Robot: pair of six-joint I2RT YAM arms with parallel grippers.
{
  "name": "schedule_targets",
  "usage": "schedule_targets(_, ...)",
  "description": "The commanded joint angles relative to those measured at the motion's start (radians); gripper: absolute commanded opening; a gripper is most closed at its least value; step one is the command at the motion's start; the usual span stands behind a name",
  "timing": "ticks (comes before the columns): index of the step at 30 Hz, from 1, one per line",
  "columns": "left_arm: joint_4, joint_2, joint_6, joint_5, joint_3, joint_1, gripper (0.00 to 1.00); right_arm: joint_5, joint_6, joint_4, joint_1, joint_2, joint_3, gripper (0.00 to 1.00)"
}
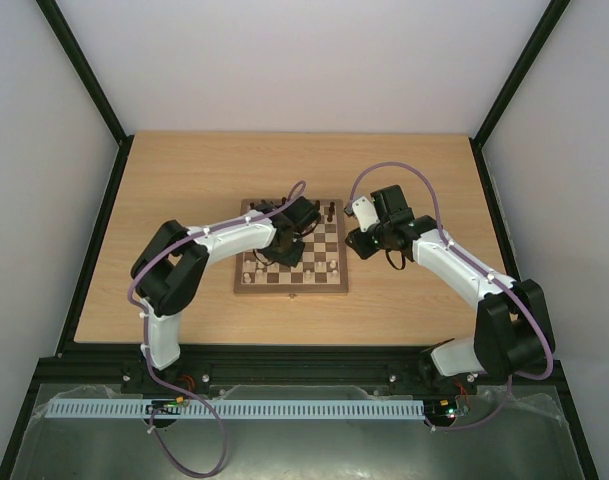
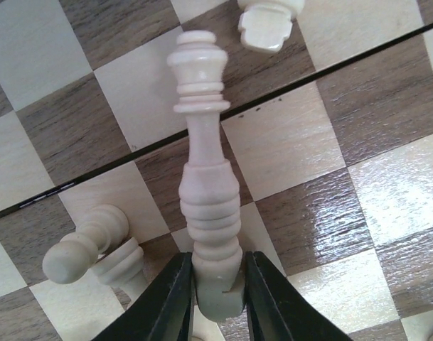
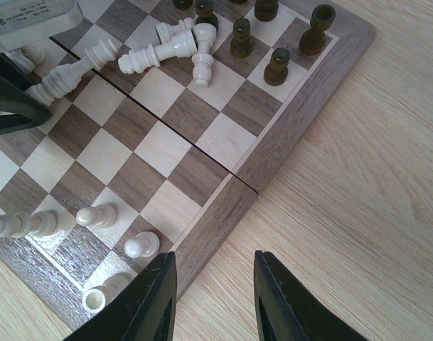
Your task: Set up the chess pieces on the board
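Note:
The board [image 1: 324, 285] lies mid-table. My left gripper [image 1: 287, 248] is over its middle, shut on the base of a tall cream piece [image 2: 205, 185] that lies tilted across the squares [image 2: 372, 213]. A fallen cream pawn [image 2: 84, 245] lies beside the left finger. My right gripper [image 3: 212, 298] is open and empty over the board's right edge [image 3: 223, 227]. In the right wrist view, cream pawns [image 3: 95, 215] stand in a row near that corner, several cream pieces [image 3: 148, 55] lie tipped over mid-board, and dark pieces [image 3: 276, 65] stand along the far edge.
The light wood tabletop [image 1: 184, 180] surrounds the board on all sides. Black frame rails [image 1: 94, 240] and white walls bound the table. The left arm's body [image 3: 17, 92] shows at the upper left of the right wrist view.

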Motion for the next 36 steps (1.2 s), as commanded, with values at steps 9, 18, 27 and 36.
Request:
schedule_targets(9,-0.005,0.028,-0.011,0.004,-0.015,0.016,0.18,-0.022,-0.002,-0.026,-0.004,0.020,-0.005,0.32)
schedule_targets(18,0.035,-0.073,0.001,-0.010,-0.075,0.018,0.04,-0.042,0.017,-0.026,-0.004,-0.001,0.015,0.31)
schedule_targets(27,0.234,-0.239,0.075,0.040,-0.185,0.022,0.03,-0.172,0.071,-0.100,-0.044,-0.012,0.159,0.34)
schedule_targets(36,0.400,-0.423,0.152,0.180,-0.294,0.021,0.02,-0.479,0.104,-0.280,-0.076,0.150,0.370,0.43)
